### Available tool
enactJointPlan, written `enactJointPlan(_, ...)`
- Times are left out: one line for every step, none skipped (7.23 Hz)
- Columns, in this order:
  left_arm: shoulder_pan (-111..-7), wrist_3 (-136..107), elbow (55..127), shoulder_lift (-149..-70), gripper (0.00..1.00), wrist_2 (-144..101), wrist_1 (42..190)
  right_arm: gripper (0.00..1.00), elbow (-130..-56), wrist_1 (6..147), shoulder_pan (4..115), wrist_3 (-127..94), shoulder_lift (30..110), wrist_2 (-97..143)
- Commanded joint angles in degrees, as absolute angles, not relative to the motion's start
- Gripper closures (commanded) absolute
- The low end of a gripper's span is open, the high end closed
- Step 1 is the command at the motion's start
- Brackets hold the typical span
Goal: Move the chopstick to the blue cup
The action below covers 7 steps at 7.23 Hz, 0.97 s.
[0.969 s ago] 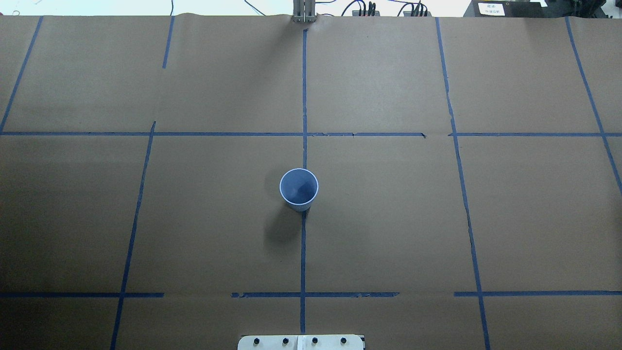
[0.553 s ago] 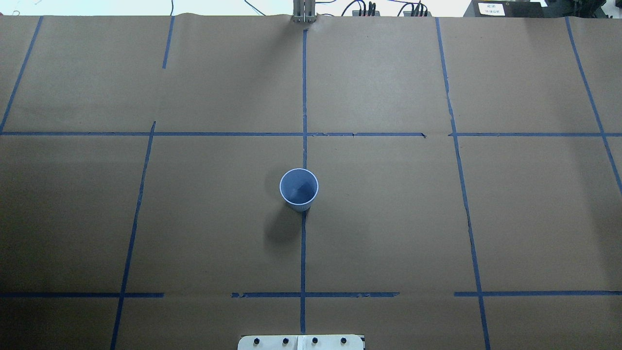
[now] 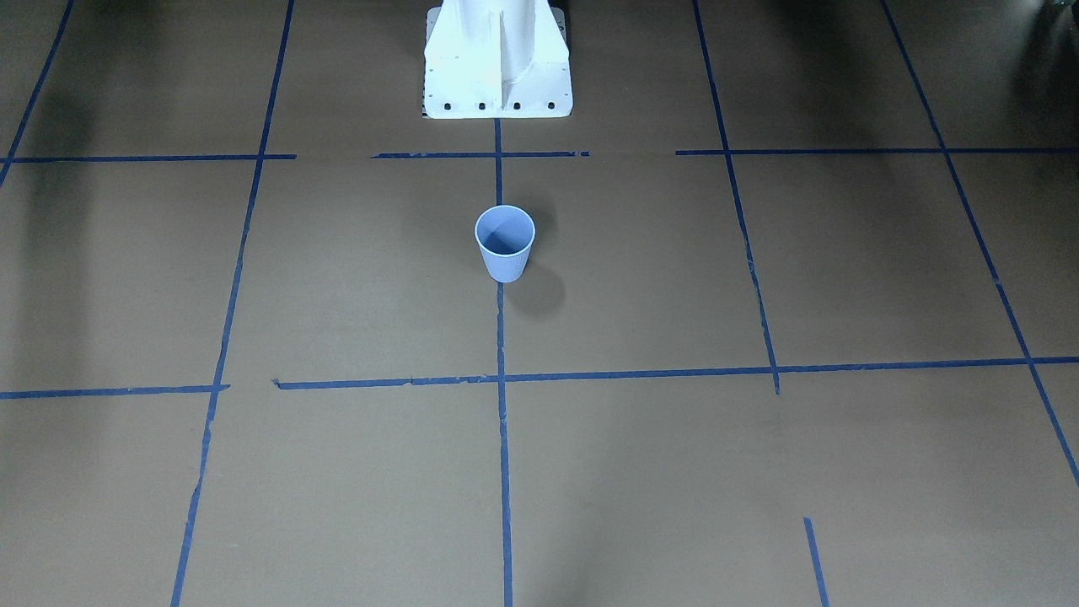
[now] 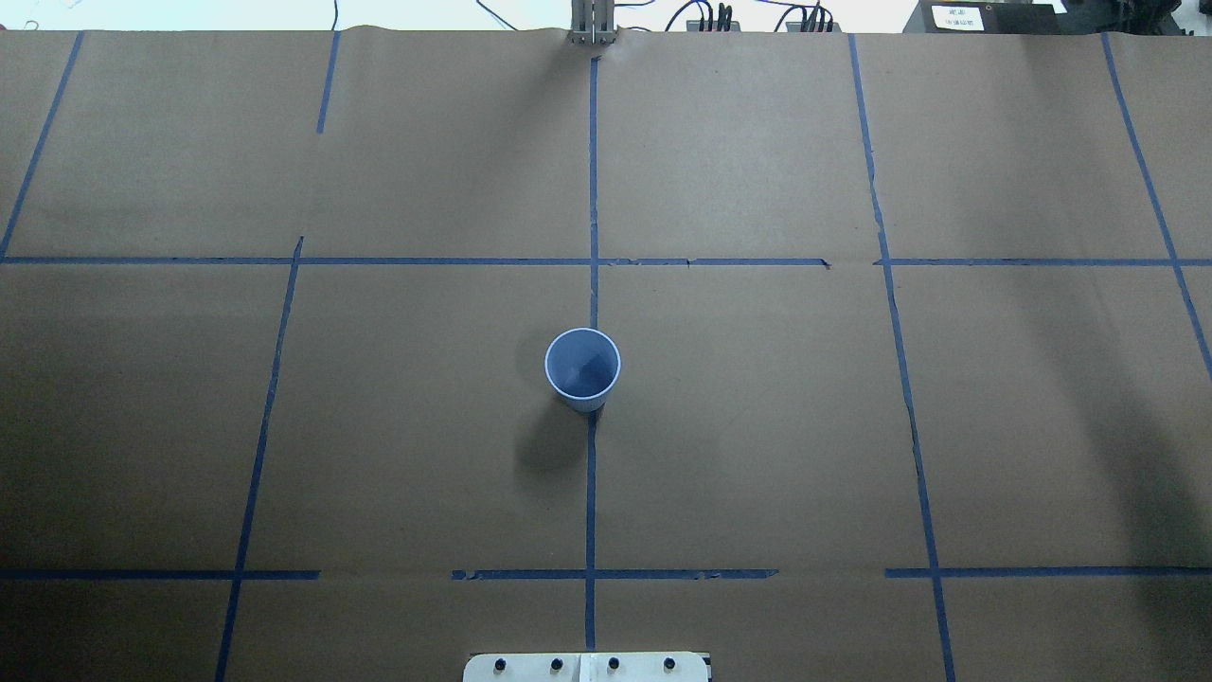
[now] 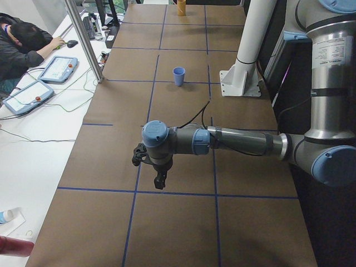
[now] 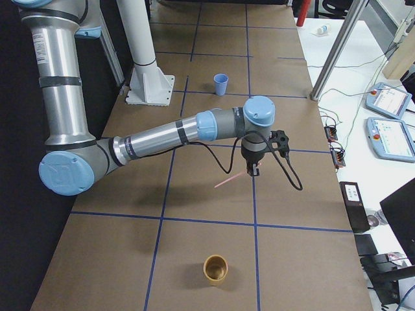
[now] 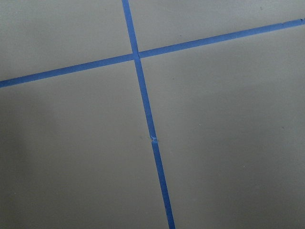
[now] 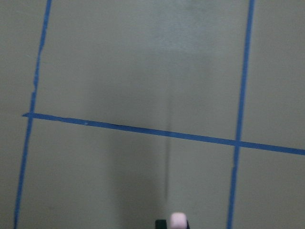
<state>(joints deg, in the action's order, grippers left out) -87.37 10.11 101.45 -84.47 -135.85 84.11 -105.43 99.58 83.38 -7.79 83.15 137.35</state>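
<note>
The blue cup [image 4: 582, 367] stands upright in the middle of the table; it also shows in the front view [image 3: 504, 243] and both side views [image 5: 178, 76] [image 6: 220, 83]. My right gripper [image 6: 253, 171] hangs over the table's right end, far from the cup, shut on a pale pink chopstick [image 6: 228, 182] that slants down to the left. The stick's end [image 8: 177, 220] shows at the bottom of the right wrist view. My left gripper [image 5: 160, 181] points down over the table's left end; I cannot tell if it is open or shut. Neither arm shows in the overhead view.
A brown cup [image 6: 215, 269] stands near the table's right end, below and in front of the right gripper. The white robot pedestal [image 3: 497, 59] is at the table's robot side. An operator [image 5: 22, 41] and control tablets [image 5: 58, 68] are at a side desk.
</note>
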Motion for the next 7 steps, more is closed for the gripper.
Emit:
enactJointPlan(-87.4, 10.1, 101.8, -84.5, 0.00, -135.9, 84.1, 0.99, -111.0, 98.7, 69.3, -36.7, 74.3, 137.1)
enactJointPlan(-87.4, 10.1, 101.9, -84.5, 0.00, -135.9, 84.1, 0.99, -111.3, 98.9, 62.7, -50.4, 67.4, 134.0)
enactJointPlan(-87.4, 10.1, 101.9, -84.5, 0.00, -135.9, 84.1, 1.00, -111.1, 99.2, 57.3, -60.0, 62.4, 129.4)
enactJointPlan(-87.4, 10.1, 101.8, -84.5, 0.00, -135.9, 84.1, 1.00, -110.6, 99.4, 52.5, -68.6, 58.3, 126.5)
enactJointPlan(-87.4, 10.1, 101.8, -84.5, 0.00, -135.9, 84.1, 1.00, -110.3, 100.1, 50.5, -74.7, 54.8, 124.6)
enactJointPlan(-87.4, 10.1, 102.0, -84.5, 0.00, -135.9, 84.1, 1.00, -107.8, 102.9, 47.9, -79.7, 48.7, 122.0)
enactJointPlan(-87.4, 10.1, 101.9, -84.5, 0.00, -135.9, 84.1, 1.00, -105.6, 106.9, 46.1, -82.8, 43.6, 120.3)
